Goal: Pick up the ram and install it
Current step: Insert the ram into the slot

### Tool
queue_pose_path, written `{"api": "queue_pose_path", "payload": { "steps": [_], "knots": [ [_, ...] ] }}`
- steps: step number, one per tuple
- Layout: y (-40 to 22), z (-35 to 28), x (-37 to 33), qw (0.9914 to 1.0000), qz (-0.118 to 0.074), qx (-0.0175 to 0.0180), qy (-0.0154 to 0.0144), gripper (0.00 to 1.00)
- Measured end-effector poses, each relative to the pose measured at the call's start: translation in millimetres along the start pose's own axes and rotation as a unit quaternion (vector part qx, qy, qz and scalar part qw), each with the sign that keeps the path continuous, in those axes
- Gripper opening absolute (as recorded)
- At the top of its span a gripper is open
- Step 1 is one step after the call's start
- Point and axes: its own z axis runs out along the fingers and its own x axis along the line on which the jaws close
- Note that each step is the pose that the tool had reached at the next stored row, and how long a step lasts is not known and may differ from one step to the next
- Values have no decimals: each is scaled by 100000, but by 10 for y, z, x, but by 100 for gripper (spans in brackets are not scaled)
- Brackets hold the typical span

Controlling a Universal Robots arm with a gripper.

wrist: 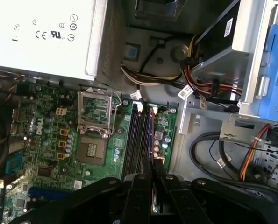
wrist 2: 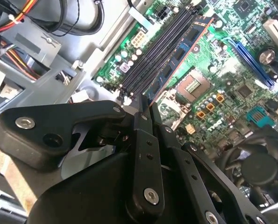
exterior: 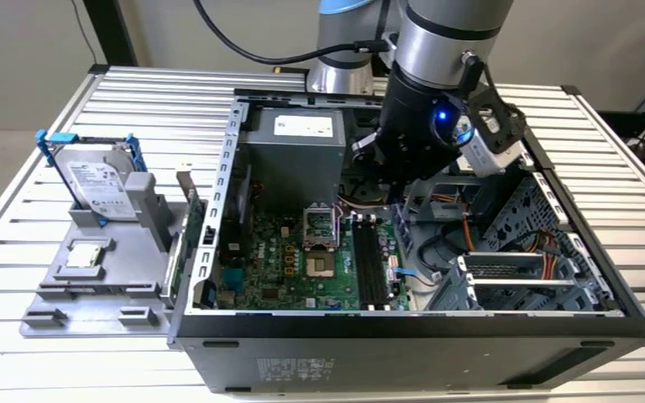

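The ram (wrist 2: pixel 178 56) held edge-on between the pinching fingers (wrist 2: pixel 142 121) of the gripper (wrist 2: pixel 147 105), long axis parallel to the motherboard (wrist 2: pixel 232 60) slots, above them, second wrist view shows its chips, exterior view shows hard drive (exterior: pixel 104 189) outside the computer case (exterior: pixel 412 332).

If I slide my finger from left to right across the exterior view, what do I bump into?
Hard drive in its blue frame → power supply → processor socket → memory slots → drive cage. The gripper hangs above the slots, so I left it out.
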Motion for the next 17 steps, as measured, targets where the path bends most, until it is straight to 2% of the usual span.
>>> {"api": "queue_pose_path", "payload": {
  "steps": [4,7,9,13,17],
  "knots": [
    [-1,47,0,99997,126,726,88,0],
    [-1,71,-1,99972,2221,789,5,0],
    [-2,91,0,99920,3927,793,-48,0],
    [-2,130,0,99745,7090,801,-120,0],
    [-3,180,0,99429,10643,813,-187,0]
  ]
}}
